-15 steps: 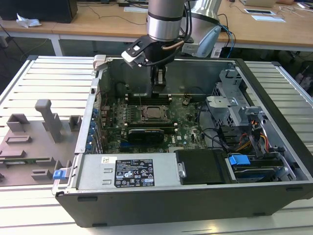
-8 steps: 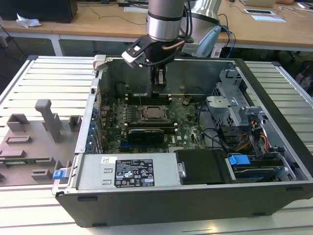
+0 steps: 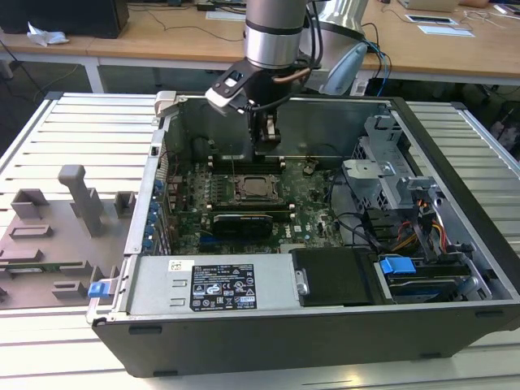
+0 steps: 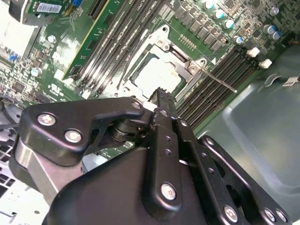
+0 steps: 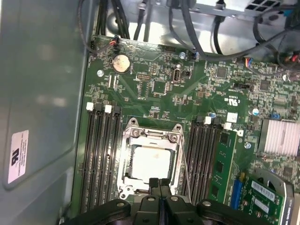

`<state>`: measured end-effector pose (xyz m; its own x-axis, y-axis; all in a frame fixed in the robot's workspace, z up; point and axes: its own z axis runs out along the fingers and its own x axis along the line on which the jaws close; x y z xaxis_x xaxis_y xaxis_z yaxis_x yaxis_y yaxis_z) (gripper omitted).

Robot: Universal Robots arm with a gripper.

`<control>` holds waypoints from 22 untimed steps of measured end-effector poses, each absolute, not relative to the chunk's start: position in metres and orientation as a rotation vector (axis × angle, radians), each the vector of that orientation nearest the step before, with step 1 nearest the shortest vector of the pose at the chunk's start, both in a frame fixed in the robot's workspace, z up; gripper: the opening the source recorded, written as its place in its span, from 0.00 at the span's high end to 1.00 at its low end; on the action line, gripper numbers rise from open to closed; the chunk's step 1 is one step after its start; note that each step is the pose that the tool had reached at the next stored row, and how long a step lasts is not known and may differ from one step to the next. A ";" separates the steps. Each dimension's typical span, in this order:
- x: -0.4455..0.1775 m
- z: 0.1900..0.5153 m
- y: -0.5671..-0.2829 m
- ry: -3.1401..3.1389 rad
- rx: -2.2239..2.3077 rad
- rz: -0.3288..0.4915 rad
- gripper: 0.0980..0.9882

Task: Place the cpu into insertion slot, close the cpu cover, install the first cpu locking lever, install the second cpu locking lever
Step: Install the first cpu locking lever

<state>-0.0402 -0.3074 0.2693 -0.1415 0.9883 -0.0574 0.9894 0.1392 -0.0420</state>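
- We're on a slatted metal table (image 3: 73, 122) with wooden desks (image 3: 162, 41) behind it. One open computer case (image 3: 325, 341) lies on its side on the table.
- One arm (image 3: 272, 32) reaches straight down into the case, over the green motherboard (image 3: 313, 203).
- The gripper (image 5: 158, 182) hangs just above the socket's edge, fingertips pressed together with nothing between them.
- The insertion slot (image 5: 123, 157) sits between two banks of long black memory slots (image 5: 101, 159), its sides parallel to them.
- The cpu cover (image 5: 152, 136) lies flat over the slot, and one thin lever rod (image 5: 185, 168) runs beside one edge.
- There's one cpu (image 5: 150, 161) in the slot, flat, pale face up, squared to the frame. It's square, so it has no long axis.
- One coin cell (image 5: 121, 62) sits well apart from the socket.
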 end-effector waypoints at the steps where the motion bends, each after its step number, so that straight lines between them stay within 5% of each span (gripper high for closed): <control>1: -0.040 0.269 -0.307 2.383 2.018 -0.108 0.99; 22: -0.040 0.269 -0.307 2.671 1.597 -0.102 0.99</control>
<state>-0.0401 -0.3074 0.2693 -0.4735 0.8789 -0.0574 0.8807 0.4717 -0.0420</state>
